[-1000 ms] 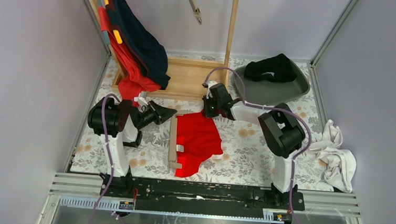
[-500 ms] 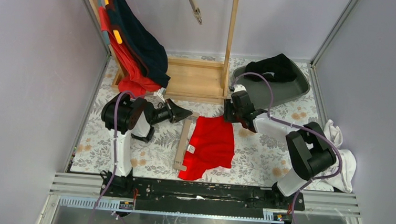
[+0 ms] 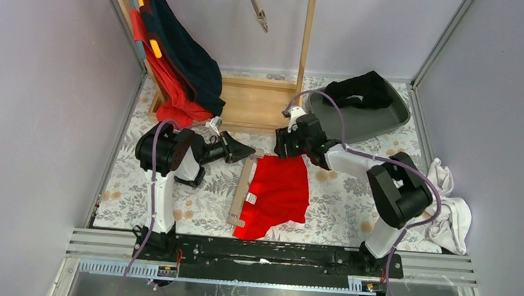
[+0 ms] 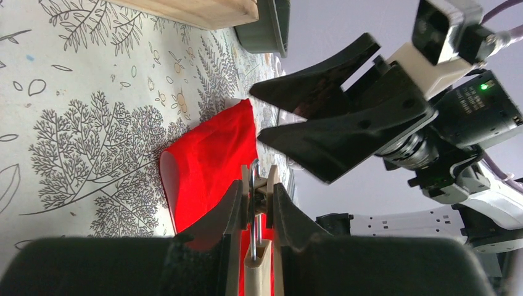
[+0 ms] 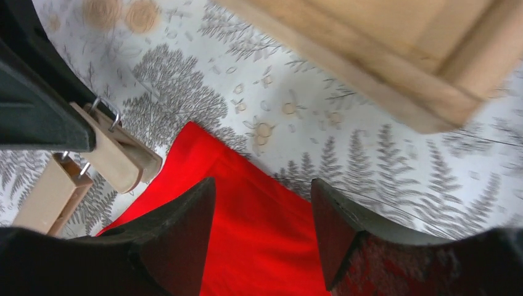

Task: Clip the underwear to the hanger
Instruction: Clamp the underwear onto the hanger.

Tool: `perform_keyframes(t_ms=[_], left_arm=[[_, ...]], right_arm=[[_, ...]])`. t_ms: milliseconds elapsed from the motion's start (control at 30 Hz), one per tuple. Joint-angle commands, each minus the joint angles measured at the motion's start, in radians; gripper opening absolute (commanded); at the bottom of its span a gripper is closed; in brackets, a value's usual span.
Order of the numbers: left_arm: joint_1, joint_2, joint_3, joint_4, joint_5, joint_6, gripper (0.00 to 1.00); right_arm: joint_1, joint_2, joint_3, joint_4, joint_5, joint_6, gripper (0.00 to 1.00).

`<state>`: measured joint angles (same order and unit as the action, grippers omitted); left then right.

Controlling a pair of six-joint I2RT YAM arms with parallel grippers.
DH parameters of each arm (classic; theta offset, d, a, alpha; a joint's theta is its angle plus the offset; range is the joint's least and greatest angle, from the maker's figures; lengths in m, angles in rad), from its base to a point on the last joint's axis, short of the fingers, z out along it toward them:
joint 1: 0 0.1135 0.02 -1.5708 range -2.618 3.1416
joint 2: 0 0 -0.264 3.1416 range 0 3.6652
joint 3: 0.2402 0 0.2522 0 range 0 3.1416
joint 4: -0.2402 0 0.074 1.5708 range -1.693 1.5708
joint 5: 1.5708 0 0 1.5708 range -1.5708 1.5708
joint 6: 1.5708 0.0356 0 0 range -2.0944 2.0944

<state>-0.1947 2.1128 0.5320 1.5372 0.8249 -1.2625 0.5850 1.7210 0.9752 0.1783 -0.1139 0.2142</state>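
You are looking down: red underwear (image 3: 280,191) is lying against a wooden hanger (image 3: 242,188), your left gripper (image 3: 247,149) sitting at the hanger's far end, your right gripper (image 3: 283,151) at the underwear's far edge.

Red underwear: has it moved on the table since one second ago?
Yes. The red underwear slid slightly right, toward the grey tray; its top corner now lies below the right end of the wooden rack base.

Left gripper (image 4: 256,188) clamped tight (arm stretched rightward); right gripper (image 5: 262,203) spread wide.
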Motion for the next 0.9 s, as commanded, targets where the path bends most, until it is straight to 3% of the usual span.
perform_keyframes(t_ms=[0, 733, 800, 867], left_arm=[[0.0, 0.011, 0.011, 0.065, 0.017, -0.018, 0.0], [0.002, 0.017, 0.001, 0.055, -0.006, -0.015, 0.0], [0.003, 0.017, 0.001, 0.054, -0.007, -0.015, 0.0], [0.005, 0.018, 0.0, 0.053, -0.008, -0.015, 0.0]], right_arm=[[0.05, 0.07, 0.048, 0.064, -0.078, -0.066, 0.64], [0.139, 0.187, 0.042, 0.161, 0.008, -0.183, 0.63], [0.141, 0.193, 0.034, 0.17, 0.005, -0.185, 0.54], [0.141, 0.196, 0.023, 0.181, 0.001, -0.184, 0.28]])
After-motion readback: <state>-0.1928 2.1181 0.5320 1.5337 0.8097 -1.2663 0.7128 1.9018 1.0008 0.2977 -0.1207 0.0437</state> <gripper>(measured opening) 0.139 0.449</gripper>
